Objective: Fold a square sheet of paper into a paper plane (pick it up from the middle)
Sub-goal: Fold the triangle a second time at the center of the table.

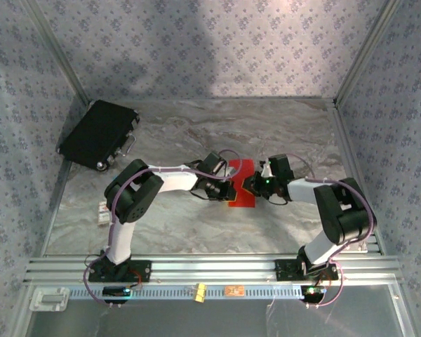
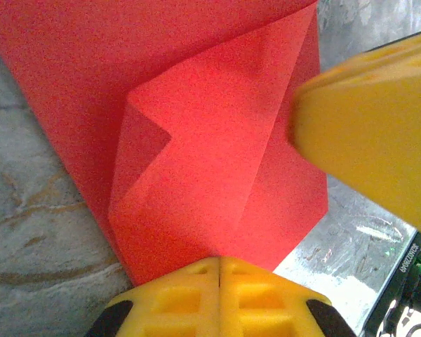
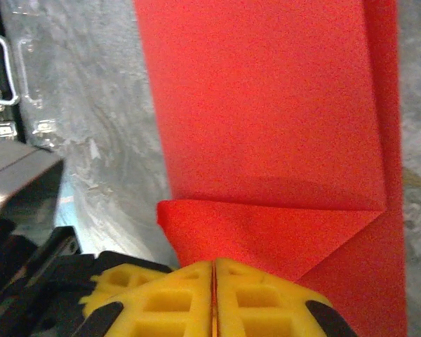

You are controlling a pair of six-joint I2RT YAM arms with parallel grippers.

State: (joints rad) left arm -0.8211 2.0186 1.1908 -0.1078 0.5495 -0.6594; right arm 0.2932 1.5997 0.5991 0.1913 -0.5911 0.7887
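The red square sheet of paper [image 1: 243,199] lies partly folded on the marble table between my two grippers. In the left wrist view the paper [image 2: 196,140] rises in creased flaps that meet at my left gripper [image 2: 219,261], whose yellow jaws are shut on its near edge. One yellow finger [image 2: 365,126] of the right gripper hangs over the sheet's right side. In the right wrist view a folded-over flap of the paper [image 3: 266,232] runs up into my right gripper [image 3: 213,263], closing on it. From above, the left gripper [image 1: 233,188] and right gripper [image 1: 248,184] nearly touch over the sheet.
A black rectangular case [image 1: 98,133] lies at the back left, and its metal handle [image 3: 7,70] shows in the right wrist view. A small white item [image 1: 103,213] sits by the left arm. Patterned walls close in the table on three sides.
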